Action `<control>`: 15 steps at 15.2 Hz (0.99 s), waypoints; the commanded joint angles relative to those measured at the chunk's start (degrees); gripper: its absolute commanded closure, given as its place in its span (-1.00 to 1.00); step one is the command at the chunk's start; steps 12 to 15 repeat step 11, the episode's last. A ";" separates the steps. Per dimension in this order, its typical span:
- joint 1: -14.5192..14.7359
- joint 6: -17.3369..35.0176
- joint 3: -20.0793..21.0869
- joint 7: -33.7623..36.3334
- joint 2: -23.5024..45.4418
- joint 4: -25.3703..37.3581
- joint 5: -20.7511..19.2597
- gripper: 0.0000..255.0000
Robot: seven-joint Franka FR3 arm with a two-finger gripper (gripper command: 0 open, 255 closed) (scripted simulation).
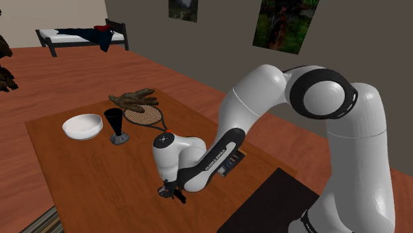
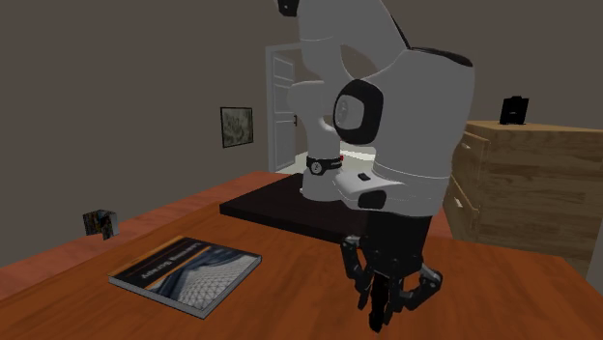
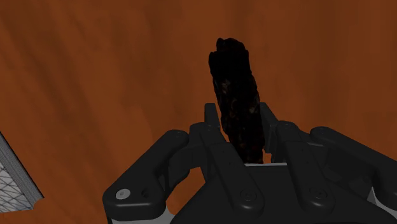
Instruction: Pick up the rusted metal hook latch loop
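The rusted hook latch loop (image 3: 235, 95) is a dark, rough, elongated piece, almost black with reddish specks. It stands out past the fingertips over the brown wooden table (image 3: 95, 83). My black gripper (image 3: 238, 121) is shut on it, one finger pressing each side. In the shoulder view the gripper (image 1: 171, 192) hangs low over the table's near part, pointing down. In the second exterior view the gripper (image 2: 382, 311) sits just above the tabletop (image 2: 290, 299). I cannot tell whether the loop touches the table.
A white bowl (image 1: 83, 126), a black goblet (image 1: 117, 126), a racket (image 1: 145, 117) and a brown glove-like thing (image 1: 134, 99) lie at the table's far side. A book (image 2: 186, 270) lies near the gripper. The black stand (image 2: 280, 208) borders the table.
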 commanded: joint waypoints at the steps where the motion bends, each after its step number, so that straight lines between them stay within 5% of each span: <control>1: -0.50 -1.03 0.68 -0.71 -1.42 -0.30 0.91 1.00; 15: -2.19 -5.21 3.05 -3.50 -6.71 -0.89 4.58 1.00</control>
